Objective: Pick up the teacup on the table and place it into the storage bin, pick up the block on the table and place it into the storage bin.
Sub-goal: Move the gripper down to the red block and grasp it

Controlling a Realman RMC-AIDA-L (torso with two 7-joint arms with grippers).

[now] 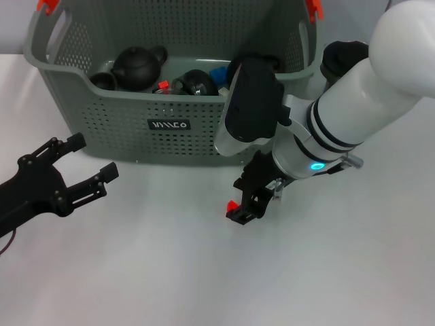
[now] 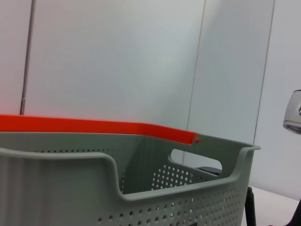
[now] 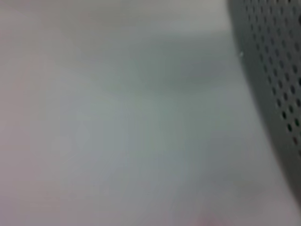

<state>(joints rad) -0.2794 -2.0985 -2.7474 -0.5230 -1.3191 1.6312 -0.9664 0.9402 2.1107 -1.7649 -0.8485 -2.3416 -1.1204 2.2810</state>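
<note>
Nearest the head camera: bulky white right arm (image 1: 353,95), reaching in from the right and angled down toward the desk (image 1: 170,272). Ends in the dark right end effector (image 1: 248,204), low over the white surface just in front of the storage bin (image 1: 102,122).

Small red block (image 1: 232,206) right at that end effector's tip, on the side toward the robot's left, touching or all but touching it. Cannot tell whether clenched on the block or merely set beside it. Too small to read any long axis. Right wrist view no help: blurred desk and a slice of perforated bin wall (image 3: 277,70).

Left end effector (image 1: 92,157) low at the robot's left, released, black fingers (image 1: 71,142) spread wide and holding nothing, well apart from the block. Looks past the bin's rim (image 2: 141,188) in its own wrist view.

No teacup visible on the desk. Inside the bin: black teapot (image 1: 136,66), a small dark cup (image 1: 102,80) beside it, likely the teacup already stowed, plus other dark, red and blue pieces.

Judged: block step in hand, right arm plainly the nearer. Bin directly beyond the block, away from the robot, so next call is a firm grip, a lift above the near wall with its black label (image 1: 169,125), then a short carry forward.
</note>
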